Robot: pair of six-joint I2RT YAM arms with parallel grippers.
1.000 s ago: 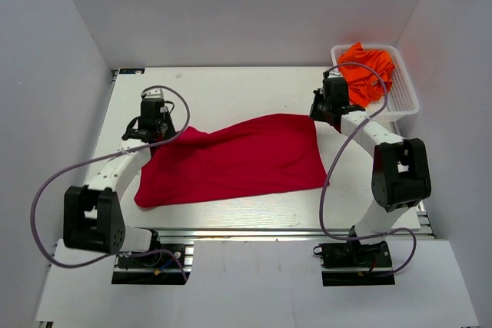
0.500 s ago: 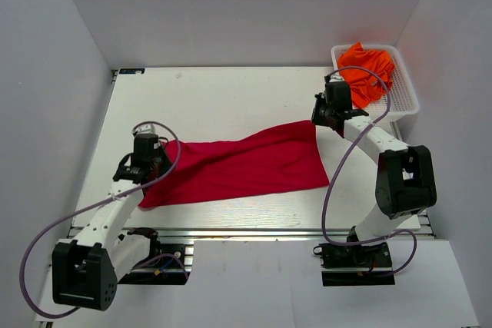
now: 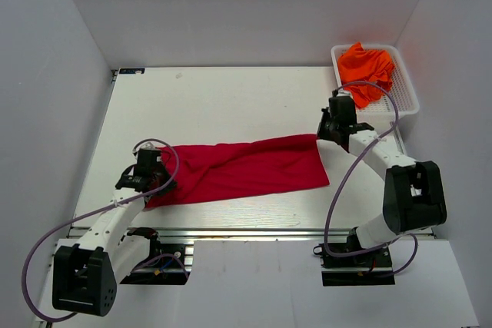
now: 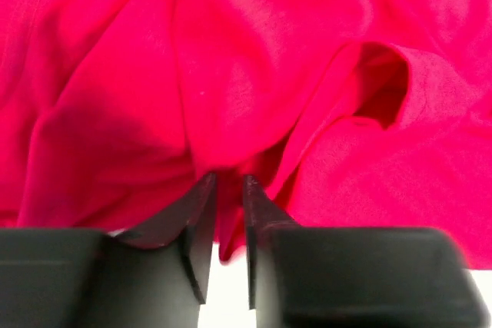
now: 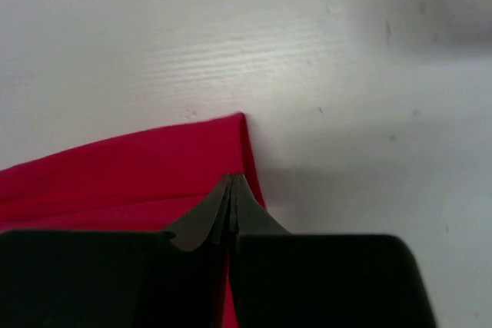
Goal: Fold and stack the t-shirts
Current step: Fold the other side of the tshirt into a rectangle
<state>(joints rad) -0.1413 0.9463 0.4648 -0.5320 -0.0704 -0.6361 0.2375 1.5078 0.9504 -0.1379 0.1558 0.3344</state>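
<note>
The crimson red t-shirt (image 3: pixel 246 167) lies on the white table as a long band folded lengthwise, running left to right. My left gripper (image 3: pixel 154 178) is at its left end; in the left wrist view the gripper (image 4: pixel 229 182) is slightly open around a bunched fold of the red cloth (image 4: pixel 269 74). My right gripper (image 3: pixel 321 136) is at the shirt's far right corner; in the right wrist view the gripper (image 5: pixel 231 178) is shut, its tips pinching the red cloth's (image 5: pixel 138 167) edge just behind the corner. Orange t-shirts (image 3: pixel 367 63) lie crumpled in the basket.
The white mesh basket (image 3: pixel 407 101) stands at the far right corner of the table, just behind my right arm. The white table (image 3: pixel 231 97) has side walls left and right. The metal rail runs along the near edge (image 3: pixel 254 232).
Both grippers have drawn toward the near edge with the red shirt held. Its far edge has come over onto the near part, so the wide spread cloth is now a narrower band.
</note>
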